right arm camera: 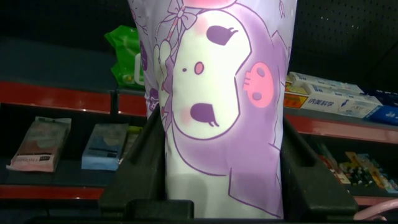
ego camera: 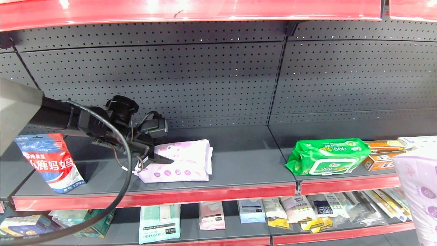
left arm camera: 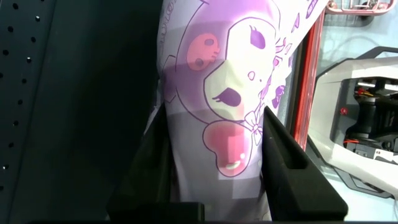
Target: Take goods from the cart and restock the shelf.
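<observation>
Glossy lilac film, soft and pillowy, wraps the cartoon-printed pack lying flat on the grey shelf, well left of the crinkly green wipes pack; the left gripper clamps its end. The right gripper clenches a matching pack, right of the wipes

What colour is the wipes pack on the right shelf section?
Green pack with a white flap; head view.

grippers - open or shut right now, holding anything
Left gripper: jaws shut on the pink cartoon pack.
Right gripper: jaws shut on the purple cartoon pack.
</observation>
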Tool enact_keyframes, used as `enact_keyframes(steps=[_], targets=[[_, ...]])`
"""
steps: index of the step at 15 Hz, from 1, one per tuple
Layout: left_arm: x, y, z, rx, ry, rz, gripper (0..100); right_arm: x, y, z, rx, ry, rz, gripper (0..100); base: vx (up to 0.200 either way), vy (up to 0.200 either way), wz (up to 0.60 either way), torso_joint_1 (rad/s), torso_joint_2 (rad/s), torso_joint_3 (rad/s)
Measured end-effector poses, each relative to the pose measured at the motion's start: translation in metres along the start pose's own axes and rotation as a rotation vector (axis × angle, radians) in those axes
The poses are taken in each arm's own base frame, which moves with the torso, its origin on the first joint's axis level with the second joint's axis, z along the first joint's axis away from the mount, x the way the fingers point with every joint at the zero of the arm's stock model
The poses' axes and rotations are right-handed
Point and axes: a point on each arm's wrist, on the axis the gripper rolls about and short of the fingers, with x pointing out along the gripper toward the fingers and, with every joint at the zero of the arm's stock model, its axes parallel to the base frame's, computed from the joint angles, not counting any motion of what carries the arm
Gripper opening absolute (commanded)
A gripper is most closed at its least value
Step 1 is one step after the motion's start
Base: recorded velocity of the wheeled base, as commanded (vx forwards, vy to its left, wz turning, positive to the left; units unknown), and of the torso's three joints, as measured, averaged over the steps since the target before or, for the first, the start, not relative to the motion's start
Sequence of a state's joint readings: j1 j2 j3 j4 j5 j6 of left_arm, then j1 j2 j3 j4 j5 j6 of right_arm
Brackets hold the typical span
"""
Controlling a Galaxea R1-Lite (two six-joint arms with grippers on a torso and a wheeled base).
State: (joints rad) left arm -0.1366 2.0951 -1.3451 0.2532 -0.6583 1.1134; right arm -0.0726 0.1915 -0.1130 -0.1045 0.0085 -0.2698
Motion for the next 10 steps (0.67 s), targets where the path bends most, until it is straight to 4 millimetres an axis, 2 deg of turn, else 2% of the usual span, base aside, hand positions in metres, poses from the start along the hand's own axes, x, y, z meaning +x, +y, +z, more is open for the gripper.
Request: enact_keyframes(steps=[10], targets=[[-0.0001,-0.0015,-0.0003,-0.022,-0.008,-0.013,0,0.0,-0.0001,0.0002,-0.001,0.001,-0.004,0,0.0,0.0,0.0,0.0,0.0,0.0]])
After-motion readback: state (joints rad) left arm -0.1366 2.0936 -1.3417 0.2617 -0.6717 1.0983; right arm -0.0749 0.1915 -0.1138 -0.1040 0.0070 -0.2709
